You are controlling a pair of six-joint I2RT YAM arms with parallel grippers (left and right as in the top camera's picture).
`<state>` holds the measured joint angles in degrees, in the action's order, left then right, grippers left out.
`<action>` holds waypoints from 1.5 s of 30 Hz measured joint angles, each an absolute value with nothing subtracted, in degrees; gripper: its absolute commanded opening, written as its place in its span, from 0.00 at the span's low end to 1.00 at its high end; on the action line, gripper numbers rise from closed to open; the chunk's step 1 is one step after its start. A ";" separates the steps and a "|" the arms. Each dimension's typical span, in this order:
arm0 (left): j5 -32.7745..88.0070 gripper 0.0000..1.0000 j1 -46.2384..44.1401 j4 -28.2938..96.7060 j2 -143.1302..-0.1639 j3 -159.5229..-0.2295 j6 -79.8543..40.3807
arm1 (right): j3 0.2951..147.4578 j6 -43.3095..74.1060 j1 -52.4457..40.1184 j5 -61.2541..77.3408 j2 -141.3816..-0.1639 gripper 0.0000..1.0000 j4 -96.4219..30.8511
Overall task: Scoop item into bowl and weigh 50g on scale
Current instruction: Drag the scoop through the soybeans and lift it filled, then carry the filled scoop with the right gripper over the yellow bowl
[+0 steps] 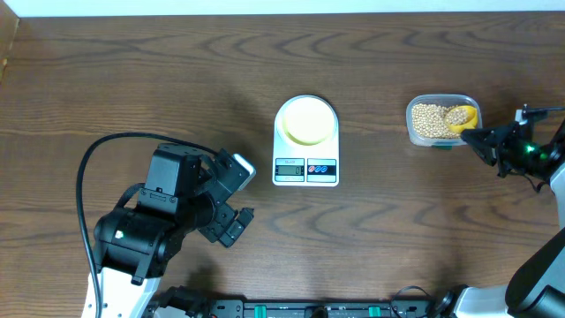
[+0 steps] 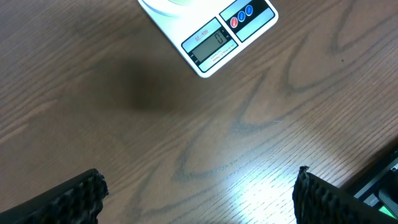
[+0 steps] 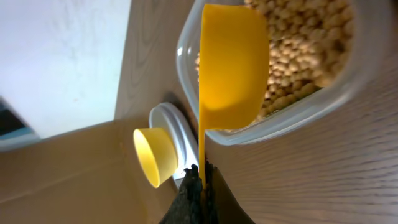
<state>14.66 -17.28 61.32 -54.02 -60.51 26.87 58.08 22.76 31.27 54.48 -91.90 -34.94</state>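
The pale yellow bowl sits on the white scale at the table's middle; both also show in the right wrist view, bowl on scale. The scale's display reads 0. Tan beans fill a clear plastic tub at the right. My right gripper is shut on the handle of a yellow scoop, whose cup lies over the beans in the tub. My left gripper is open and empty, high over bare wood in front of the scale.
The left arm's black cable loops over the table at the left. The table's far edge meets a white surface. The arms' base rail runs along the front edge.
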 measured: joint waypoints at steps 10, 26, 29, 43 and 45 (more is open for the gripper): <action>14.66 0.98 -17.28 61.32 -54.02 -60.51 26.87 | 58.04 20.05 31.27 61.25 -91.90 0.01 -34.94; 14.66 0.98 -17.28 61.32 -54.02 -60.51 26.87 | 58.04 19.00 27.88 67.33 -91.90 0.01 -34.92; 14.66 0.98 -17.28 61.32 -54.02 -60.51 26.87 | 58.02 19.00 26.00 67.37 -91.90 0.01 -34.92; 14.66 0.98 -17.28 61.32 -54.02 -60.51 26.87 | 57.98 23.57 14.72 67.70 -91.90 0.01 -28.01; 14.66 0.98 -17.28 61.34 -54.02 -60.51 26.87 | 57.98 24.45 13.23 67.72 -91.90 0.01 -26.79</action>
